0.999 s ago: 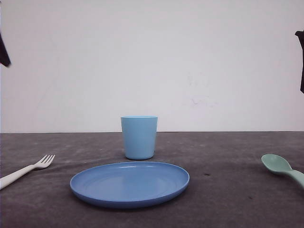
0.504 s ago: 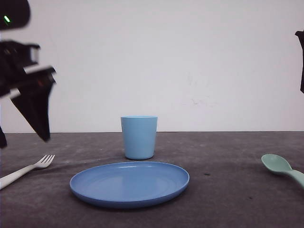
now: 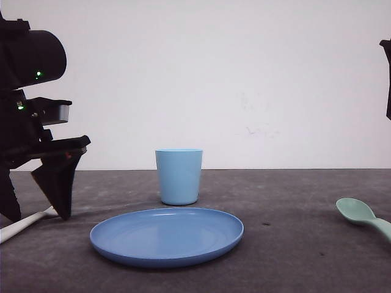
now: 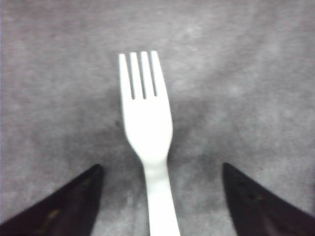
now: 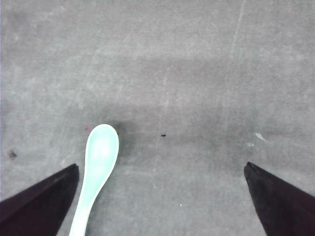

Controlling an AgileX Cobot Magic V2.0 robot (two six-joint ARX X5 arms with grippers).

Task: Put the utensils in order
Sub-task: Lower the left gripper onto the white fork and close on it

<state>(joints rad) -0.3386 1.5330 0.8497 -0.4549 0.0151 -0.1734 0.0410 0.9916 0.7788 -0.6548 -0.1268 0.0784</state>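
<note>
The white fork (image 4: 146, 128) lies flat on the grey table, tines pointing away from my left gripper (image 4: 162, 167). That gripper is open, one finger on each side of the fork's neck and apart from it. In the front view the left gripper (image 3: 38, 217) hangs low at the far left, its right finger hiding the tines, and the fork's handle (image 3: 21, 224) shows between the fingers. The mint-green spoon (image 5: 101, 152) lies bowl-up close to one finger of my open right gripper (image 5: 160, 167), off-centre in its gap. The spoon (image 3: 357, 212) is at the table's far right.
A round blue plate (image 3: 166, 235) sits in the middle near the front, with a light blue cup (image 3: 178, 176) upright just behind it. Part of the right arm (image 3: 387, 79) hangs high at the right edge. A white wall backs the table.
My left arm has come down from the upper left to table level, straddling the fork and covering its tines in the front view. Fork, spoon, plate, cup and right arm stayed put.
</note>
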